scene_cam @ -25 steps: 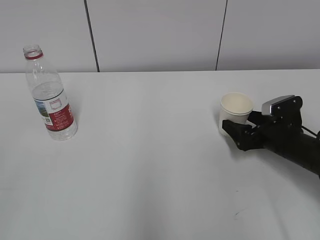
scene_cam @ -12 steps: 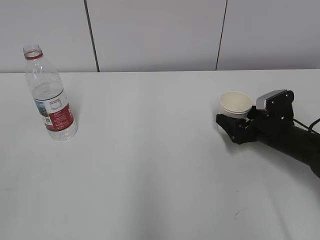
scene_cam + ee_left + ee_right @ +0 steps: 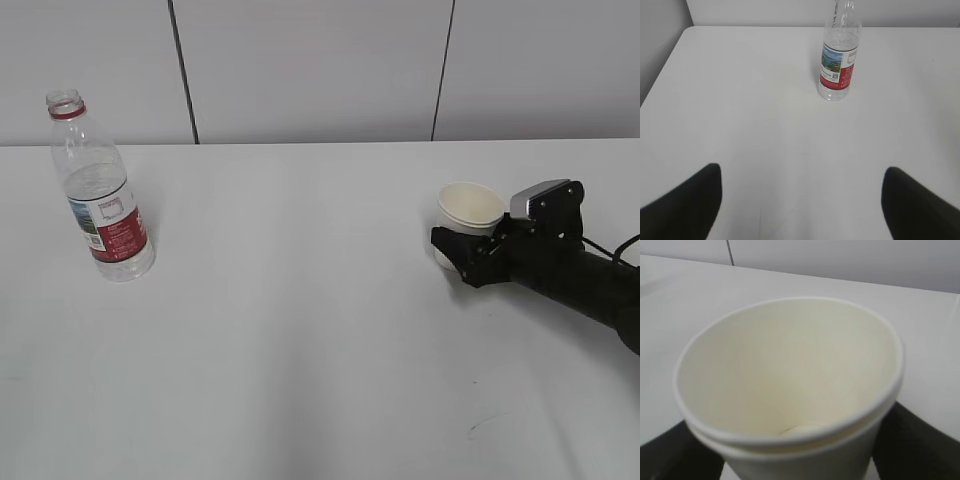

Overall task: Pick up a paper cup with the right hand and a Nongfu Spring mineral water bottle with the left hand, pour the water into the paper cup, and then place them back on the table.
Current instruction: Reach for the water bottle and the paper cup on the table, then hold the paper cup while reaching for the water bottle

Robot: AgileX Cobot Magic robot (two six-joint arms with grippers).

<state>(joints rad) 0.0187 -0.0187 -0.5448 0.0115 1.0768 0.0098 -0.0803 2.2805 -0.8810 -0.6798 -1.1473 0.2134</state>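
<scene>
The paper cup [image 3: 470, 207] is on the right of the table [image 3: 300, 330], tipped a little, between the fingers of my right gripper [image 3: 455, 240]. In the right wrist view the cup [image 3: 790, 365] fills the frame and is empty, and the right gripper [image 3: 795, 460] has a black finger at each side of it. The Nongfu Spring bottle [image 3: 100, 190] stands upright at the far left, uncapped, with a little water in it. In the left wrist view the bottle [image 3: 840, 65] is well ahead of my open, empty left gripper [image 3: 800, 195]. The left arm is out of the exterior view.
A grey panelled wall [image 3: 320, 70] runs behind the table's far edge. The table's left edge [image 3: 665, 65] shows in the left wrist view. A small dark mark [image 3: 478, 428] lies on the tabletop near the front right.
My right gripper moved left round the paper cup and is starting to close on it. The cup shifted slightly left and tipped. The bottle has not moved.
</scene>
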